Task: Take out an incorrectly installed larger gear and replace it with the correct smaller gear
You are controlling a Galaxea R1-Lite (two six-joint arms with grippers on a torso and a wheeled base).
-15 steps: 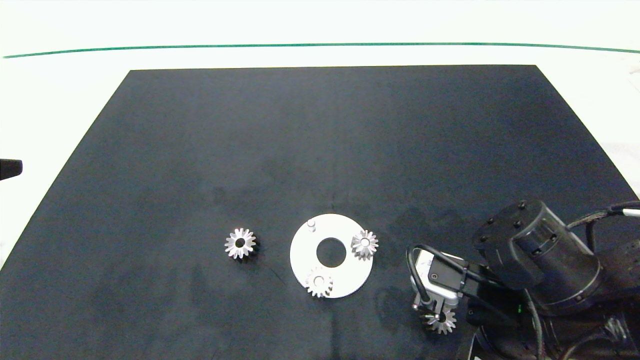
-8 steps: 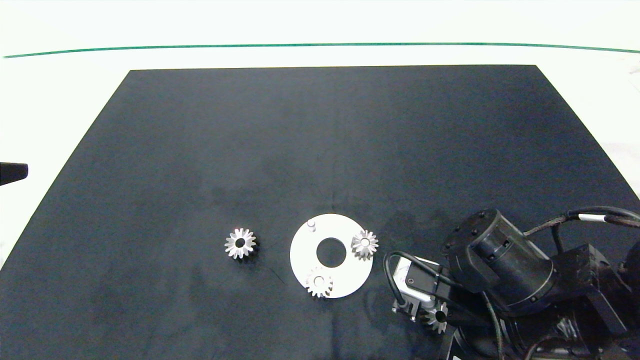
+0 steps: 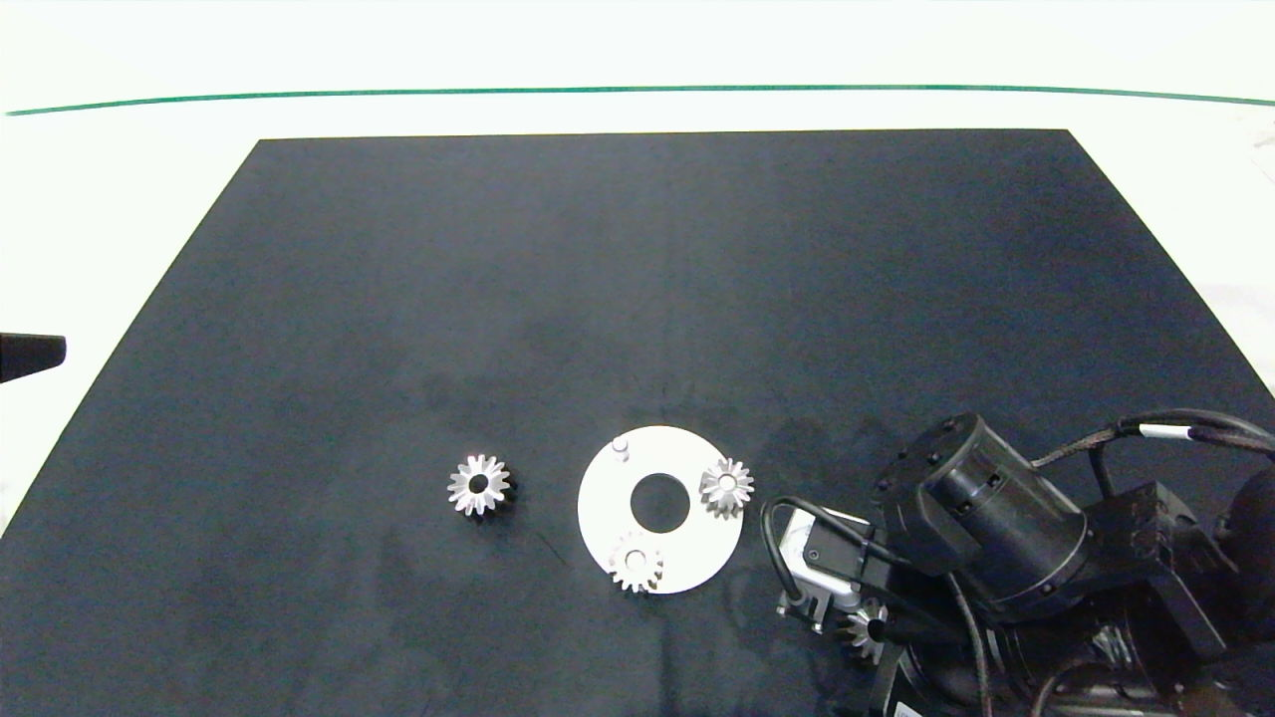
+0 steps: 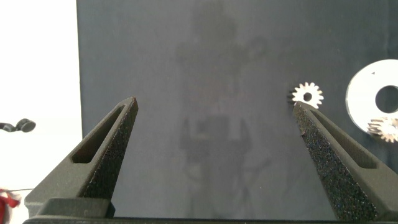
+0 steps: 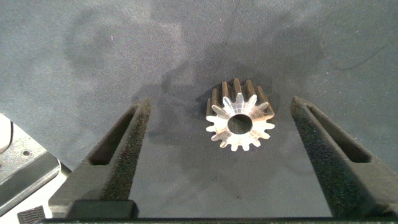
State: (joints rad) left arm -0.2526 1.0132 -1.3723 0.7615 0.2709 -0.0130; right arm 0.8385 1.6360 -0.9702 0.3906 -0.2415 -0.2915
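The smaller gear (image 5: 239, 124), silver with a dark bore, lies on the black mat (image 3: 637, 299) between the fingers of my right gripper (image 5: 221, 104). That gripper is open and neither pad touches the gear. In the head view this gear (image 3: 863, 632) peeks out beneath the right gripper (image 3: 842, 622) at the mat's near right. The larger gear (image 3: 479, 485) lies loose on the mat left of the white disc (image 3: 608, 508). My left gripper (image 4: 214, 106) is open and holds nothing, far to the left, with the larger gear (image 4: 307, 94) ahead of it.
The white disc carries two silver gears, one on its right rim (image 3: 726, 486) and one on its near rim (image 3: 636, 563). A bare peg (image 3: 620, 447) stands at its far left. A dark part of the left arm (image 3: 30, 357) shows at the left edge.
My right arm has swung left and lower over the smaller gear, which has stayed where it was. The left arm's dark end has crept a little further into view.
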